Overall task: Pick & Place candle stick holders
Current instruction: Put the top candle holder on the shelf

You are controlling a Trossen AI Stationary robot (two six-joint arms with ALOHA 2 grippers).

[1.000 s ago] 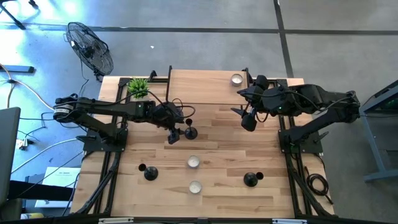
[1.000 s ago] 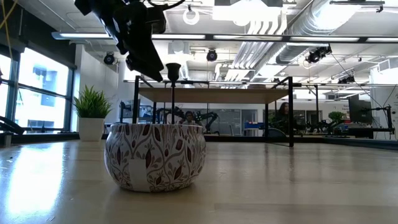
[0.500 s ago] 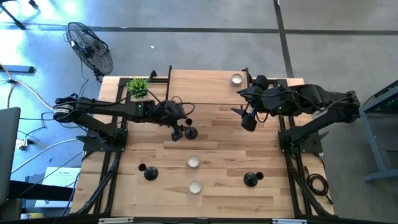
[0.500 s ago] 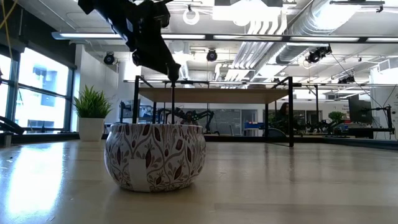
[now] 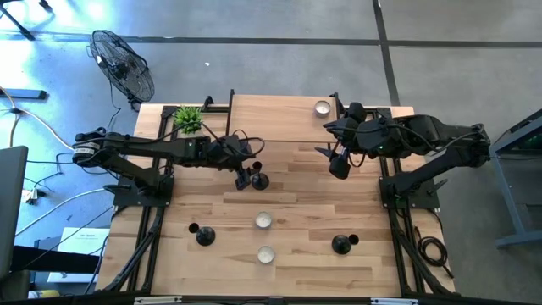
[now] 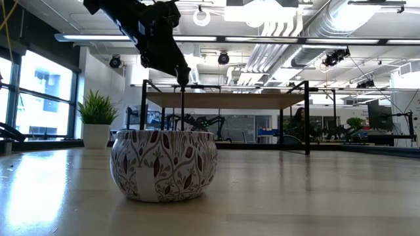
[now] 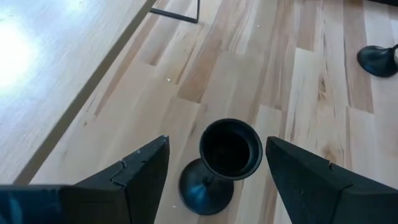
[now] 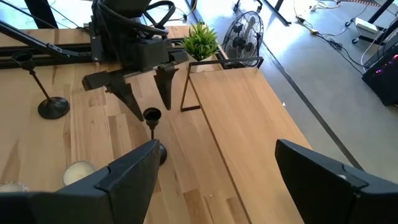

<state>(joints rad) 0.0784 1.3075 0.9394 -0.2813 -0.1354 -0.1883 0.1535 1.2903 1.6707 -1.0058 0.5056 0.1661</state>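
My left gripper (image 7: 214, 171) has its fingers spread around a black candle holder (image 7: 229, 149), not touching it. My right gripper (image 5: 336, 163) waits apart, fingers spread too.

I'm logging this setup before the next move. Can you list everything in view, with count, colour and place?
Holders: three, black; one mid-table between the left gripper's fingers, one front left, one front right.
Tealights: three, silvery-white; two front centre, one at the far edge.
Plant: one, green, far left corner.
Fan: one, black, on the floor beyond the table.
Nearest tealight: patterned white, close in the low view.
Left gripper: open, around the mid-table holder.
Right gripper: open, hovering at the far right.
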